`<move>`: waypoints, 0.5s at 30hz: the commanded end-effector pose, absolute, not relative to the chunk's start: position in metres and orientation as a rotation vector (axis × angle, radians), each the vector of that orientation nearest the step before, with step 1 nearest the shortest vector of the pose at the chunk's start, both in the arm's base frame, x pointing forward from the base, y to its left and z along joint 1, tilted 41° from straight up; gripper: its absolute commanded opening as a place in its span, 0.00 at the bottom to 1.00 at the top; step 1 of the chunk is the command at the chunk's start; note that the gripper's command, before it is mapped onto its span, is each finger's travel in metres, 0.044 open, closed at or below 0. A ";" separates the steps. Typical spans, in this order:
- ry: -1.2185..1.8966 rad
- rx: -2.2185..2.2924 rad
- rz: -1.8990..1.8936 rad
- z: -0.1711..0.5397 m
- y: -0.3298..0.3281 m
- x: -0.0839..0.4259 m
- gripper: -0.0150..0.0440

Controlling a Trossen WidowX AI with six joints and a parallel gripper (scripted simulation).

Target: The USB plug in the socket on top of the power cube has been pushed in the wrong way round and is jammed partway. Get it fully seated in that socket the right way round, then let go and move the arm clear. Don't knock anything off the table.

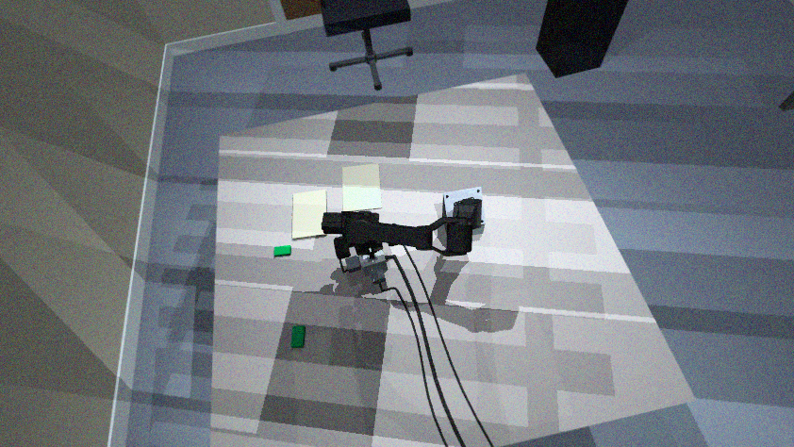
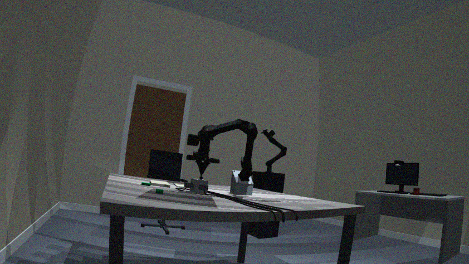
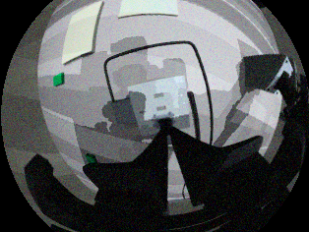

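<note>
Top view, left to right: two green blocks (image 1: 282, 250), two pale sheets (image 1: 308, 213), one cube (image 2: 199, 185) with three dark cables (image 1: 427, 310) trailing to the near table (image 1: 555, 249) edge, and one arm base (image 1: 462, 207) at right. The gripper (image 2: 200, 176) points straight down onto the cube's top, its fingers clenched almost fully, apparently grasping the plug, which sits in the top socket and is hidden between the tips. Risks: pulling a jammed plug may lift or tip the whole cube; a thin pinch may slip during rotation; a dragged cable could sweep a block off the table.
</note>
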State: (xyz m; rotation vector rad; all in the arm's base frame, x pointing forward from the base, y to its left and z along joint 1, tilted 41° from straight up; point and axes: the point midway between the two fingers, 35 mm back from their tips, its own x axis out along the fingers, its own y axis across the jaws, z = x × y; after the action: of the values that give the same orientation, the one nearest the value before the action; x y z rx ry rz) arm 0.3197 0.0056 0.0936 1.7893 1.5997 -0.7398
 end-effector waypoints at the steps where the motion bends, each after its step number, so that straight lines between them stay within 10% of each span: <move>1: 1.600 1.789 -0.740 0.094 0.006 0.320 0.25; 15: 1.600 1.789 -0.740 0.095 0.004 0.319 0.25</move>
State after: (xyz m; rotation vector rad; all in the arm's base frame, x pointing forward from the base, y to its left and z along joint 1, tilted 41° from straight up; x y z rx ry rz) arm 0.3195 0.0050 0.0939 1.7914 1.5993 -0.7420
